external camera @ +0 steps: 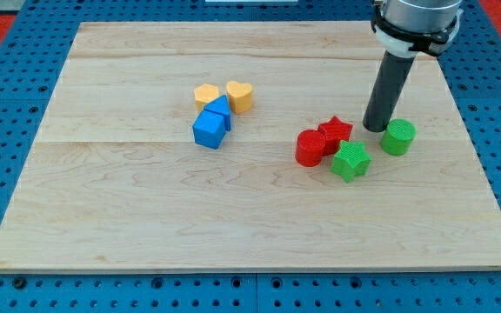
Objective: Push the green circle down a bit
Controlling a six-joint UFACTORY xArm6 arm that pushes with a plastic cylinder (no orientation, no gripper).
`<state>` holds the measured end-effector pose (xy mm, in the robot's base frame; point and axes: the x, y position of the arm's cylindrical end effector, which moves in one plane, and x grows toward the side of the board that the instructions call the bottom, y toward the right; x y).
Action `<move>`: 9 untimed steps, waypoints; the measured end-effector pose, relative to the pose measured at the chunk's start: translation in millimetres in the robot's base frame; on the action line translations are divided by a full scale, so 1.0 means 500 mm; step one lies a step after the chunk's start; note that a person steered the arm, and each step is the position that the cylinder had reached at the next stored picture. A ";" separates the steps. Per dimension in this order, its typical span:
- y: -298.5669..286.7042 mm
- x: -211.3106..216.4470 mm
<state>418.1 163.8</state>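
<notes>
Because the blocks on the view's right sit so close together, a careless push could knock the wrong one. Going left to right across the worktop (129, 217): an orange block (206, 94) and a yellow heart (240, 96) sit beside a blue triangle (219, 109) and a blue cube (209, 130), all well apart from the action. Then come a red cylinder (310, 147) touching a red star (335, 132), with a green star (350, 160) just below them.

The rod's tip (377, 128) rests on the worktop between the red star and the green circle (398, 136); there is no claw on this arm, so nothing opens or shuts. The green circle lies just to the tip's right and slightly lower in the view, seemingly touching or nearly so.

From this side position, I judge that a straight downward move would likely graze the circle and send it rightward, or slide the tip into the green star instead. The tip probably needs to come above the circle first.
</notes>
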 end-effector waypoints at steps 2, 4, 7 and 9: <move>-0.039 -0.095; 0.097 -0.034; 0.116 0.003; 0.037 -0.043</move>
<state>396.6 182.5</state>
